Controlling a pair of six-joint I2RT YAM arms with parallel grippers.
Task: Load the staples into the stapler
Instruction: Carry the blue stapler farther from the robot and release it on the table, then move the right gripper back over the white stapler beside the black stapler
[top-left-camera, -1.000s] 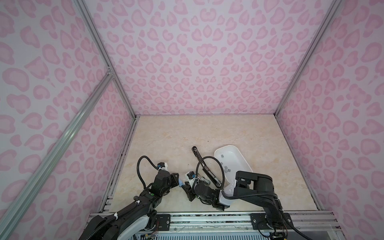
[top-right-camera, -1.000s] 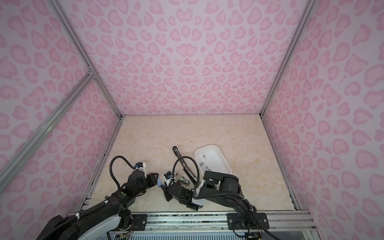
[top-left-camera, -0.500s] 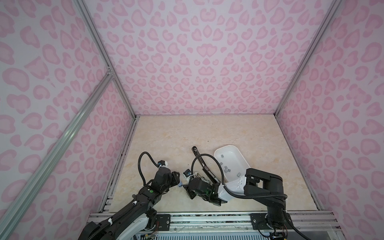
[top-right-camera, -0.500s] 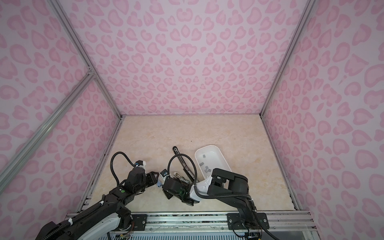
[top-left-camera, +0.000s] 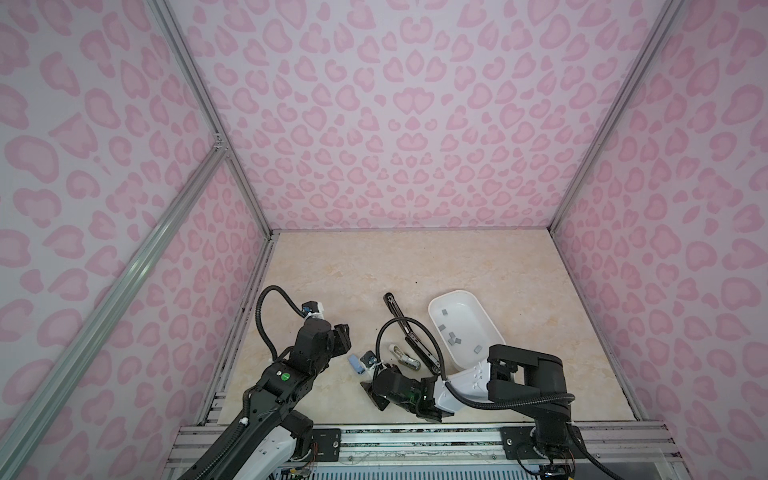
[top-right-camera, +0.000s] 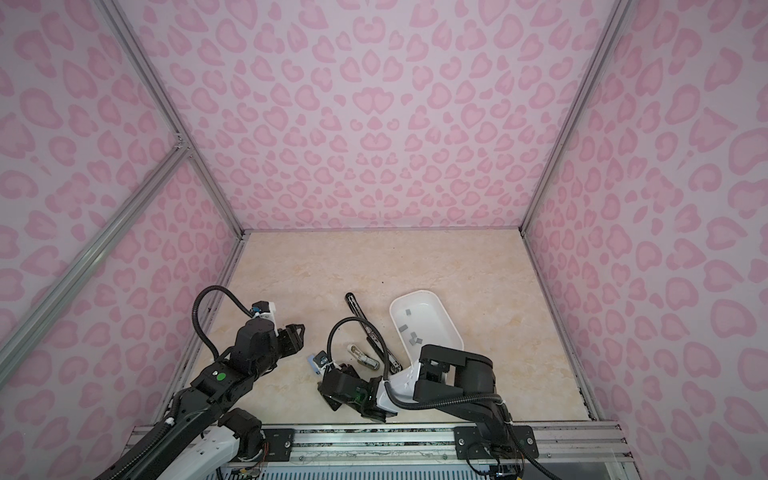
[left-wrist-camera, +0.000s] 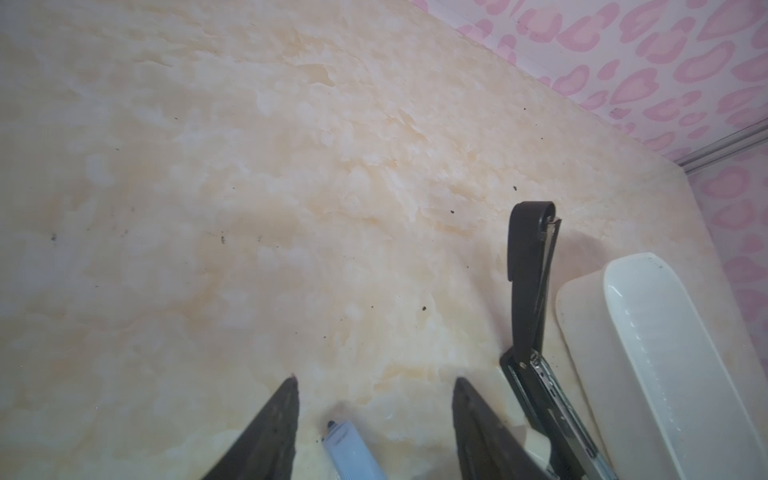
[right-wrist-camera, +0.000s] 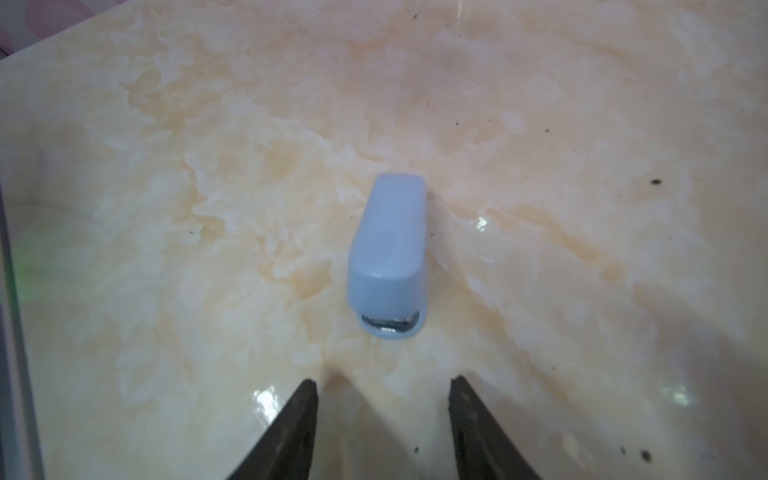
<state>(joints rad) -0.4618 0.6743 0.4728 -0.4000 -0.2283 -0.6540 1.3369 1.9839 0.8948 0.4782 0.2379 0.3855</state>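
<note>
Fig. | left gripper (left-wrist-camera: 375, 380), right gripper (right-wrist-camera: 383, 380): fingers apart, empty | blue stapler (right-wrist-camera: 388, 253) lay closed on tabletop (top-left-camera: 374, 266) between them | staples (top-left-camera: 453, 338) lay right, in white tray (top-left-camera: 451, 294) | risk: tiny staples could slip from a pinch and scatter

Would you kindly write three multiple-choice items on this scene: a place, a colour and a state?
1. The right gripper has its fingers: A apart, nothing between B shut on a coin C shut on a pen
2. The staples lie: A in a glass jar B in the white tray C between that gripper's fingers
3. The small stapler facing it is: A red B green C light blue
Answers: A, a bare gap shows between them; B, grey blocks sit inside its walls; C, its shell is pale blue.
</note>
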